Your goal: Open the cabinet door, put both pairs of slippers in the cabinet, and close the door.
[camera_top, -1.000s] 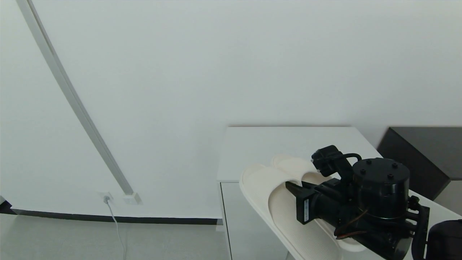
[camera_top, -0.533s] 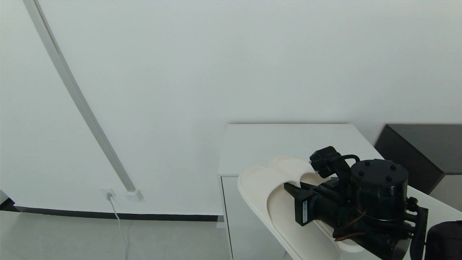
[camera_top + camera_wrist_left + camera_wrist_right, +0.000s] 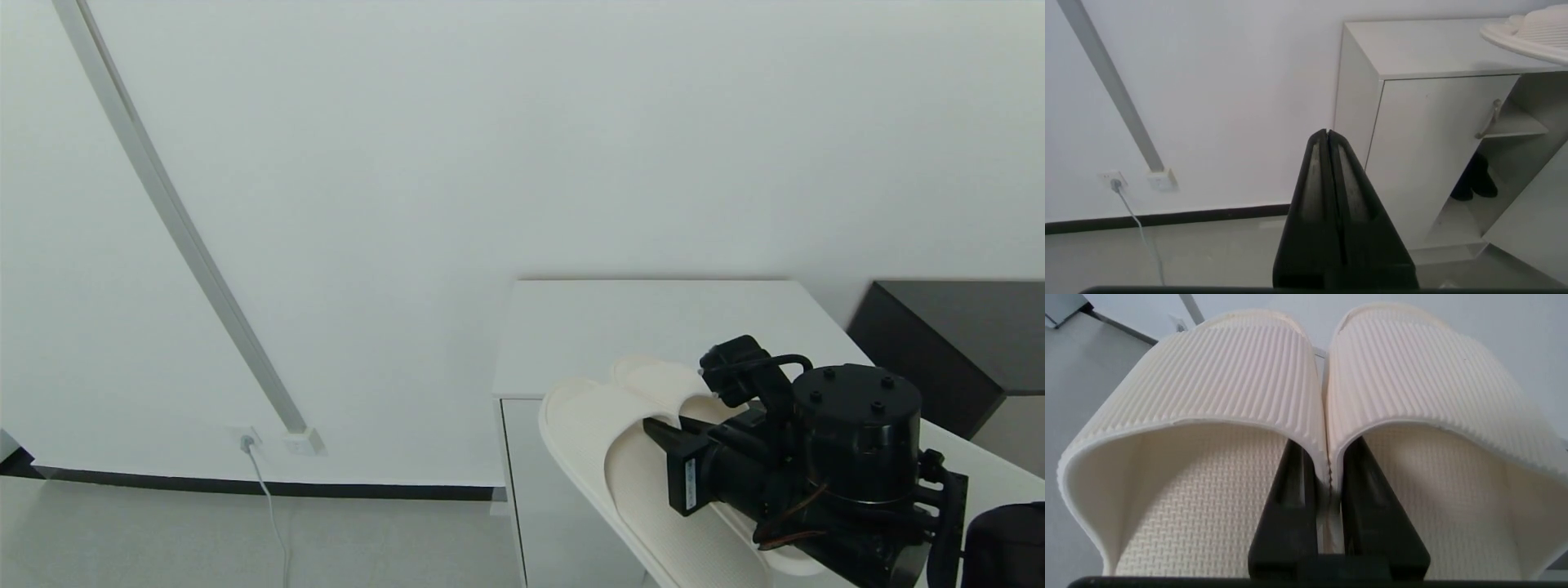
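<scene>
Slippers [image 3: 1233, 384], one cream pair, sit in my right gripper [image 3: 1327, 469]: one finger under each strap, jaws nearly together, pinching the two inner strap edges side by side. From the head camera the pair hangs tilted at the near left corner of the white cabinet [image 3: 637, 318], toes away from me, soles overhanging its front; can't tell if they touch the top. Left gripper [image 3: 1328, 139] is empty, fingers [image 3: 1313, 188] pressed flat together, low and well short of the cabinet front. Past it, a handle [image 3: 1490, 120] sits on a front panel [image 3: 1437, 155] that looks flush. The bay beside it stands open, with a shelf [image 3: 1515, 126] and something dark [image 3: 1474, 180] lower down, too small to name. Beyond that a plain wall with a socket and cable [image 3: 242, 446], and a dark block [image 3: 947, 343] to the cabinet's right.

Progress as I judge it: cabinet opened, done. This pair is picked up but not inside yet. The second pair, the dark one, is already inside, so I count only the cream one as left, along with shutting the cabinet. Call it well over half through.

Writing: a small pale label [image 3: 688, 482] on the right gripper's side, print too small to read; nothing else legible
</scene>
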Controlling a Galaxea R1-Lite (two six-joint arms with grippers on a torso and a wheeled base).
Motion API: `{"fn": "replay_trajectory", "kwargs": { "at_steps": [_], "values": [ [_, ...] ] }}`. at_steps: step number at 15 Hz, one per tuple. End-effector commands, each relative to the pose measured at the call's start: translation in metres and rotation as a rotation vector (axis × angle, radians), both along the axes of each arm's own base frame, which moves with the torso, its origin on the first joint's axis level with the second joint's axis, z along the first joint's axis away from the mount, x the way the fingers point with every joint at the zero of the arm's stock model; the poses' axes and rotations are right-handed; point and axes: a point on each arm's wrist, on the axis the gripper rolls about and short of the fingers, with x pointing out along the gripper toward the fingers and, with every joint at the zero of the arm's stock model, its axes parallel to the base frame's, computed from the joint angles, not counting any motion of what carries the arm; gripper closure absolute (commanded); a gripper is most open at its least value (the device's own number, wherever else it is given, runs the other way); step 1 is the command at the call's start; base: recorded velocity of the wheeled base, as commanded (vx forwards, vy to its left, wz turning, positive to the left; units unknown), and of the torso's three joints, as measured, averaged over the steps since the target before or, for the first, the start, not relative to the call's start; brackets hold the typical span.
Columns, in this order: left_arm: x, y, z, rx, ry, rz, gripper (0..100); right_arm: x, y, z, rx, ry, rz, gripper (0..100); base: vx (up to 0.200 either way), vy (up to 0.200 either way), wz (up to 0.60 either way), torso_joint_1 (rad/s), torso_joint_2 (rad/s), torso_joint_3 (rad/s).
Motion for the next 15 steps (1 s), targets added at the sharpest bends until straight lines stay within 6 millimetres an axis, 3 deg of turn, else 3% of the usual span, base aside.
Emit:
{"fn": "replay_trajectory", "kwargs": {
  "at_steps": [1, 15],
  "values": [
    [0.0001, 0.0000, 0.0000, -0.002, 0.001, 0.000, 100, -0.0002, 0.0005, -0.0018, -0.005, 0.004, 0.001, 100, 0.000, -0.200, 0.00, 0.002, 0.00, 0.007],
    [0.0001, 0.0000, 0.0000, -0.004, 0.002, 0.000, 100, -0.0026, -0.0016, -0.0027, -0.012, 0.005, 0.000, 100, 0.000, -0.200, 0.00, 0.004, 0.00, 0.002]
  ]
}}
